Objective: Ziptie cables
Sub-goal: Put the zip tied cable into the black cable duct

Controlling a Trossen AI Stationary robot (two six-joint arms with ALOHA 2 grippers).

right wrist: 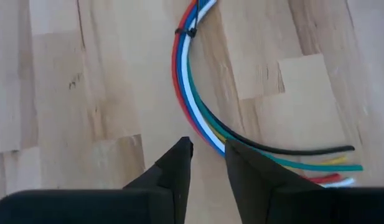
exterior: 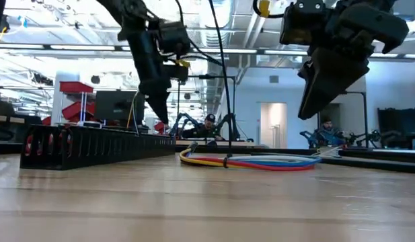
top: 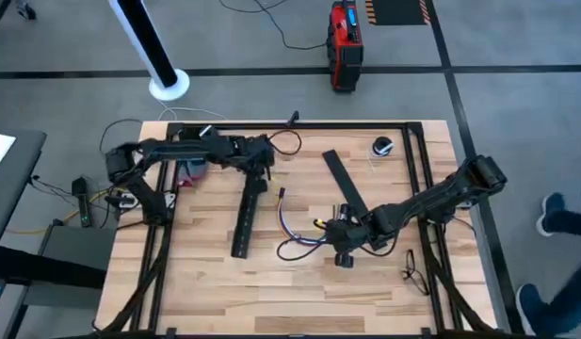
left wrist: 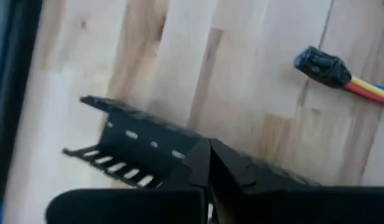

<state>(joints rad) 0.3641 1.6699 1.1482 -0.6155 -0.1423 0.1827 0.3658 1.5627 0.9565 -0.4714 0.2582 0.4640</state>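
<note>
The cables (top: 295,240), a curved bundle of red, white, blue, green, yellow and black wires (right wrist: 192,106), lie flat on the wooden table, tied by a thin black ziptie (right wrist: 190,30). My right gripper (right wrist: 207,149) hangs above their loose ends (exterior: 315,111), its fingers a little open and nothing between them. My left gripper (left wrist: 209,155) is shut and hovers just over the far end of the black slotted channel (top: 248,215). One taped cable end (left wrist: 322,65) shows beyond it.
A flat black strip (top: 345,184) lies slanting between the arms, toward the far side. A small round black object (top: 382,146) sits near the far right corner. Black frame rails (top: 427,188) run along the table's sides. Loose black ties (top: 412,275) lie at the near right.
</note>
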